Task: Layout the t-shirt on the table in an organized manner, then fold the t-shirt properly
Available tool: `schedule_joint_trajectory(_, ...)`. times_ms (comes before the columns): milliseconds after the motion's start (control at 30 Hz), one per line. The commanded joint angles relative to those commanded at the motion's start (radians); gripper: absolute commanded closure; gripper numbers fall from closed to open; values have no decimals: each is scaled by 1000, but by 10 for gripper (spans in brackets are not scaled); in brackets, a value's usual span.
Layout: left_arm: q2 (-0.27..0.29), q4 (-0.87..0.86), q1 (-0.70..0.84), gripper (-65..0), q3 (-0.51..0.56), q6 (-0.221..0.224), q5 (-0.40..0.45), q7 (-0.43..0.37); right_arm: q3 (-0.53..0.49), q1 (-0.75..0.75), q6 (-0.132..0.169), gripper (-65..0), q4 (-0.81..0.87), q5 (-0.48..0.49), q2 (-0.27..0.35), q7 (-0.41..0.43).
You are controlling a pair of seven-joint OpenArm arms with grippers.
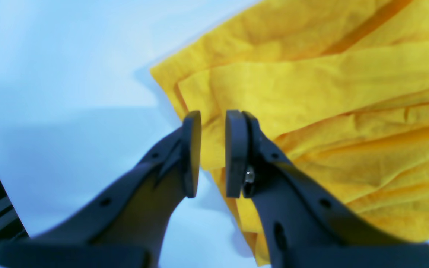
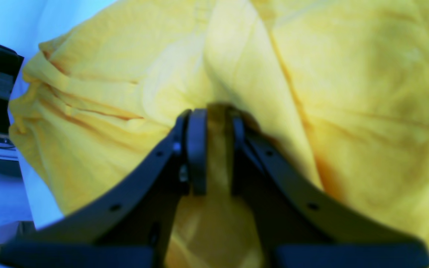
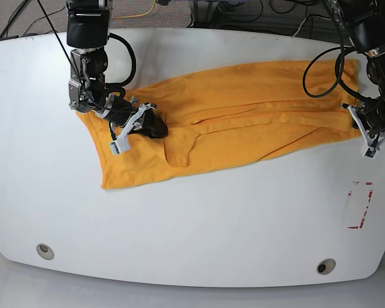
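The white surface carries the orange-yellow t-shirt, wrinkled, across its far part. Left tool is slightly open above it, empty; right tool is slightly open at cloth, grip I cannot tell.

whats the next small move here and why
Probably close the right gripper on the raised fold between its fingers, then draw it outward: the t-shirt lies bunched in long creases, so it likely needs flattening before folding.
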Motion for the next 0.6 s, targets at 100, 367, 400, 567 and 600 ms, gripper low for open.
schedule_joint_trajectory(100, 0, 31, 12, -87, 0, 0, -3, 48, 0, 0, 0, -89, 0, 0, 0, 0)
schedule_joint_trajectory(367, -6, 138, 129, -119, -51, 0, -8, 84, -5, 0, 0, -89, 5, 3, -2, 0)
schedule_joint_trajectory(400, -6, 138, 138, -132, -51, 0, -8, 84, -5, 0, 0, -89, 6, 6, -2, 0)
schedule_joint_trajectory(567, -6, 138, 170, -199, -104, 0, -8, 83, -2, -5, 0, -89, 46, 3, -2, -2)
schedule_joint_trajectory(600, -6, 137, 170, -215, -129, 0, -9, 83, -2, -5, 0, -89, 49, 3, -2, -3)
